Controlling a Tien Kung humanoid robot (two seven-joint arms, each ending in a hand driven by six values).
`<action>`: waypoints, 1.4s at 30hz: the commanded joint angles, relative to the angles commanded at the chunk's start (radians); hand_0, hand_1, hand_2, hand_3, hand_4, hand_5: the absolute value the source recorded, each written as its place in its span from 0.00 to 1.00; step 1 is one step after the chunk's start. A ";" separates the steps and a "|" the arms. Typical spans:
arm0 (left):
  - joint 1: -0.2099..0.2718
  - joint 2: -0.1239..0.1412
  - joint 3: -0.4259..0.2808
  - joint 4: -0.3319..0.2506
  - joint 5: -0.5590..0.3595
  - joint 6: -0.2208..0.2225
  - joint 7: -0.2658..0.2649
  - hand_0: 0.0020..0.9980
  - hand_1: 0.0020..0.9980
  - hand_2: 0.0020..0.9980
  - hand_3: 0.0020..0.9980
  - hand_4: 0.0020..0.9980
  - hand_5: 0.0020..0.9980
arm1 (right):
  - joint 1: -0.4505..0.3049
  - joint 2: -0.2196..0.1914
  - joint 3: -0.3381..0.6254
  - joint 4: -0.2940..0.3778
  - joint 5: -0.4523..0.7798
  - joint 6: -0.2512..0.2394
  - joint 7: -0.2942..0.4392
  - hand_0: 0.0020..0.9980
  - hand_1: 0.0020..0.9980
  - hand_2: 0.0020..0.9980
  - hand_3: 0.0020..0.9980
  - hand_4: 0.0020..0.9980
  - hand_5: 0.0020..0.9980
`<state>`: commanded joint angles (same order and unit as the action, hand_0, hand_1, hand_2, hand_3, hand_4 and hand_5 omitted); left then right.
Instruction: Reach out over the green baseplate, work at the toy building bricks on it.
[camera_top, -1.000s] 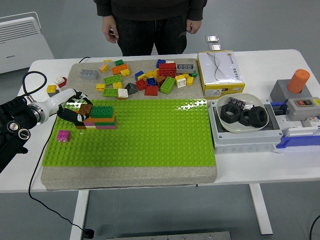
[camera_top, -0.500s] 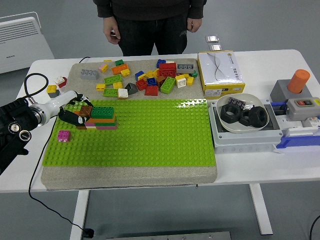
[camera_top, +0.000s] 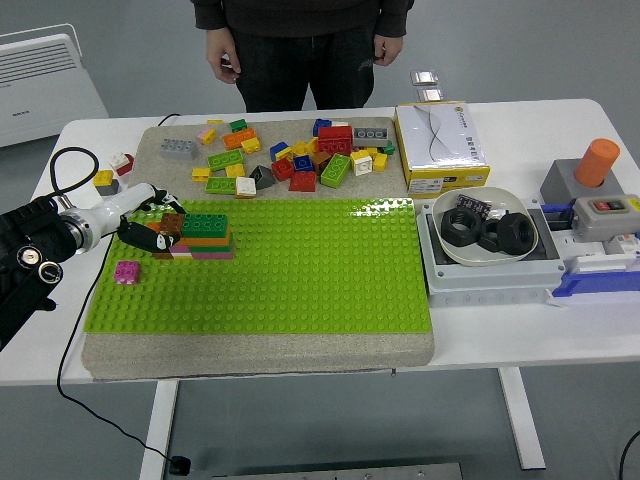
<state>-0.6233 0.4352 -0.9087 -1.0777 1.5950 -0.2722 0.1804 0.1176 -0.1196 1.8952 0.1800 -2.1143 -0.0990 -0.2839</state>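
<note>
The left hand (camera_top: 148, 222) has moved slightly rightward, its fingers (camera_top: 150, 238) still at the brick stack (camera_top: 200, 236).

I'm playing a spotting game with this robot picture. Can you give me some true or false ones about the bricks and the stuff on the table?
1. The left hand is at the stack of bricks on the green baseplate. True.
2. A pink brick sits alone on the baseplate, near its left edge. True.
3. The white bowl is full of yellow bricks. False: it holds black ring-shaped parts.
4. The loose bricks lie behind the baseplate, on the far side. True.
5. The person is holding a brick over the table. False: the person's hands hang at their sides, away from the bricks.
6. The orange cylinder is on the table's left. False: it is on the right.
</note>
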 joint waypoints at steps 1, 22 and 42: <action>0.000 0.000 0.000 0.000 0.001 0.000 0.000 0.94 0.96 0.95 0.62 0.74 0.00 | 0.000 0.000 0.000 0.000 0.000 0.000 0.000 0.69 0.65 0.61 0.73 0.90 1.00; 0.002 0.000 -0.002 -0.002 0.009 -0.002 -0.005 0.94 0.97 0.96 0.70 0.89 0.00 | -0.003 0.001 0.002 0.000 -0.004 0.001 0.000 0.69 0.65 0.62 0.73 0.90 1.00; 0.178 0.023 -0.236 -0.271 0.213 0.012 0.066 0.95 0.97 0.96 0.72 1.00 0.21 | -0.013 0.002 0.006 0.000 -0.006 0.001 0.002 0.69 0.65 0.62 0.73 0.90 1.00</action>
<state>-0.4456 0.4579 -1.1447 -1.3486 1.8082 -0.2597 0.2459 0.1042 -0.1175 1.9009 0.1800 -2.1205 -0.0979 -0.2814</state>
